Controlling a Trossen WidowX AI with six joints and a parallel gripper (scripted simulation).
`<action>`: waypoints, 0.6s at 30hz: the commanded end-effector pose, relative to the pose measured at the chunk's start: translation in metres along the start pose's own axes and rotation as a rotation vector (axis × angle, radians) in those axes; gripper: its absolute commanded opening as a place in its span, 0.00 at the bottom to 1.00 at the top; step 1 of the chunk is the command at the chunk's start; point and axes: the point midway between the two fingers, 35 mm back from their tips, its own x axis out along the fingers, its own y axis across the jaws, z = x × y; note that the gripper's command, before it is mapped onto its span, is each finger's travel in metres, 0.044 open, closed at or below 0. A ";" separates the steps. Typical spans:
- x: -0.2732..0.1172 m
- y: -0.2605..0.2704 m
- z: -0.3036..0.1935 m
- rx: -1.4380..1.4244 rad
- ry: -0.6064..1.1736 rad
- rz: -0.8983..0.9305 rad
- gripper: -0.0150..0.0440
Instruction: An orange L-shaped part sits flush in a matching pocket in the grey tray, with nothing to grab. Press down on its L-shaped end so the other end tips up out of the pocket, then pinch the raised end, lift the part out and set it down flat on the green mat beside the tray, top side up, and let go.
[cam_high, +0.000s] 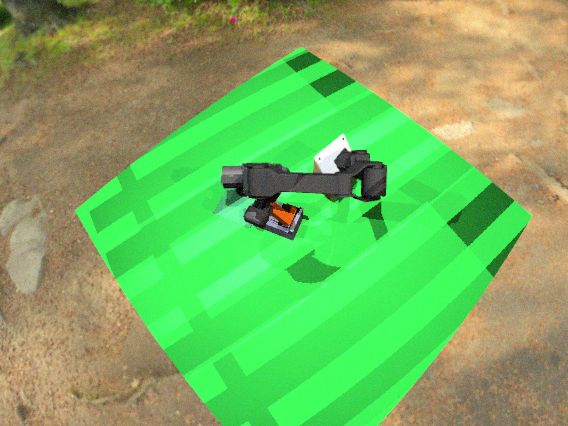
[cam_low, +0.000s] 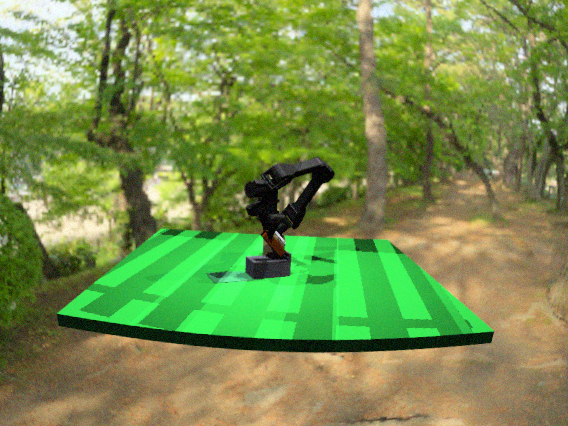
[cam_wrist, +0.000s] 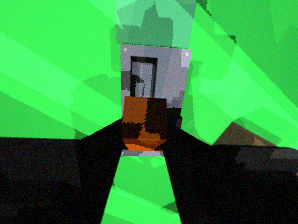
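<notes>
The orange part (cam_high: 284, 215) (cam_low: 273, 243) (cam_wrist: 145, 120) is raised and steeply tilted over the grey tray (cam_high: 284, 234) (cam_low: 267, 268) (cam_wrist: 172, 65). My gripper (cam_low: 273, 234) (cam_wrist: 143, 123) is shut on it, with a finger on either side in the wrist view. In the top view the fingertips are mostly hidden by the arm. The far stretch of the pocket shows bare in the wrist view; the part hides the rest. Whether its lower end clears the tray cannot be told. The pale green mat (cam_high: 228, 210) (cam_low: 229, 277) (cam_wrist: 155, 27) lies beside the tray.
The arm's white base plate (cam_high: 331, 154) stands behind the tray in the top view. The striped green table (cam_high: 310, 340) (cam_low: 280, 327) carries everything, with dark shadow patches. The arm's elbow arches above the tray.
</notes>
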 end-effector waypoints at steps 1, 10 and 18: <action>-0.009 0.001 0.002 -0.007 -0.009 0.001 0.25; -0.014 0.000 0.002 -0.007 -0.009 0.001 0.25; -0.012 -0.001 0.019 -0.007 -0.010 0.001 0.25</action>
